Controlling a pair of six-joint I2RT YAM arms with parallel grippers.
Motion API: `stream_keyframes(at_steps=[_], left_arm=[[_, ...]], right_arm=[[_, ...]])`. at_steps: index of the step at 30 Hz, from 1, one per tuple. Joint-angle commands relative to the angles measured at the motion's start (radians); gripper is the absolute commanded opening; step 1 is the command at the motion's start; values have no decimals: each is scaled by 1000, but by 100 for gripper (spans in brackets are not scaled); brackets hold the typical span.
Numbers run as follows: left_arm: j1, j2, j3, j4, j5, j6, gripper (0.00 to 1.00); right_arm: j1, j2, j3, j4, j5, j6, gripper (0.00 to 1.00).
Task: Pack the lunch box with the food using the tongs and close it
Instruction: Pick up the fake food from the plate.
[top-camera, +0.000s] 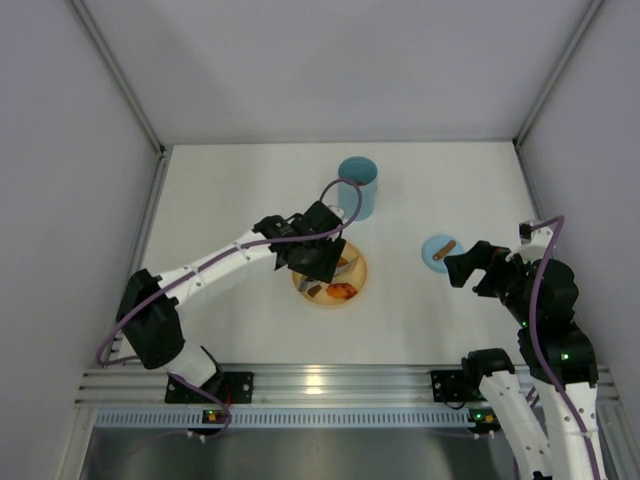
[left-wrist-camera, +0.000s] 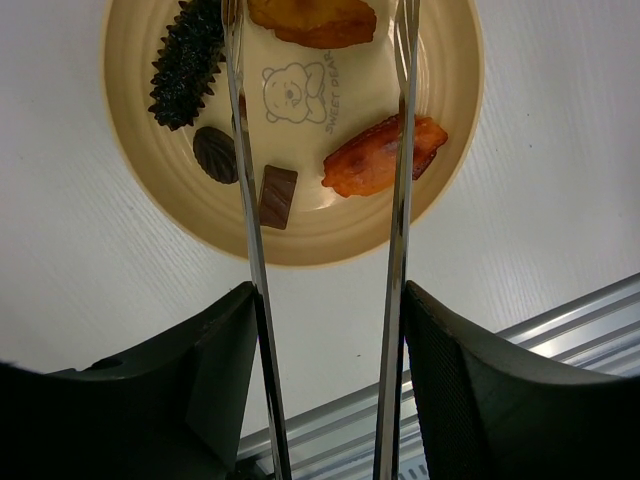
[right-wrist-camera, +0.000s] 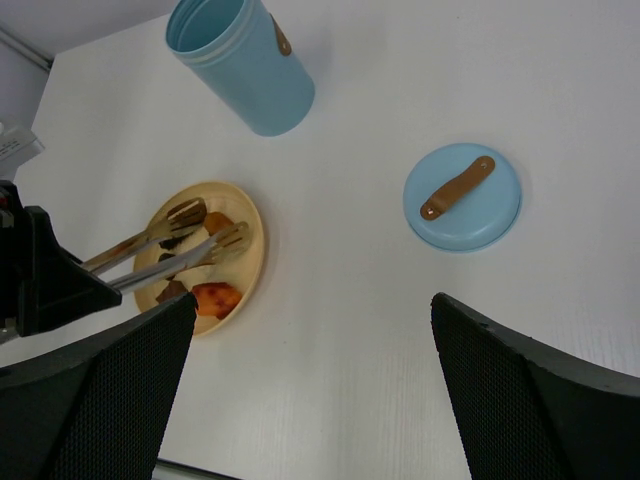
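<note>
My left gripper (left-wrist-camera: 330, 300) is closing on the silver tongs (left-wrist-camera: 250, 250), one jaw pressed against each arm. The tongs stand spread above the yellow plate (left-wrist-camera: 450, 90), with the tan piece between their tips. The food lies on the plate: an orange-red piece (left-wrist-camera: 380, 158), a dark brown block (left-wrist-camera: 277, 196), a dark oval (left-wrist-camera: 214, 154), a dark ridged piece (left-wrist-camera: 185, 65) and a tan piece (left-wrist-camera: 315, 20). The light-blue lunch box (top-camera: 357, 185) stands upright and uncovered just behind the plate (top-camera: 355, 285). My right gripper (right-wrist-camera: 312, 310) hangs open and empty above bare table.
The flat light-blue lid with a brown tab (top-camera: 438, 253) lies on the table right of the plate, close to my right gripper (top-camera: 470, 268). White walls enclose the table on three sides. An aluminium rail runs along the near edge.
</note>
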Motion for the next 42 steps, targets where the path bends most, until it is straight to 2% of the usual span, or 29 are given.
stream_keyframes(at_steps=[1,9,17,21,33,42], left_arm=[[-5,18,-3,54,-6,9,62],[-5,23,0,56,-1,7,60],[-5,-7,34,12,-21,13,46],[-5,-28,60,-11,-28,16,43],[-7,-76,176,-84,-55,33,43],[-5,-19,382,-136,-80,50,44]], right_arm=[[-14,4,56,-28,2,-22,99],[-15,1,50,-31,8,-19,99],[-14,-2,49,-31,5,-11,99],[-14,-3,47,-29,3,-8,99],[-15,-5,43,-26,-1,-4,100],[-14,-2,47,-29,-1,-5,99]])
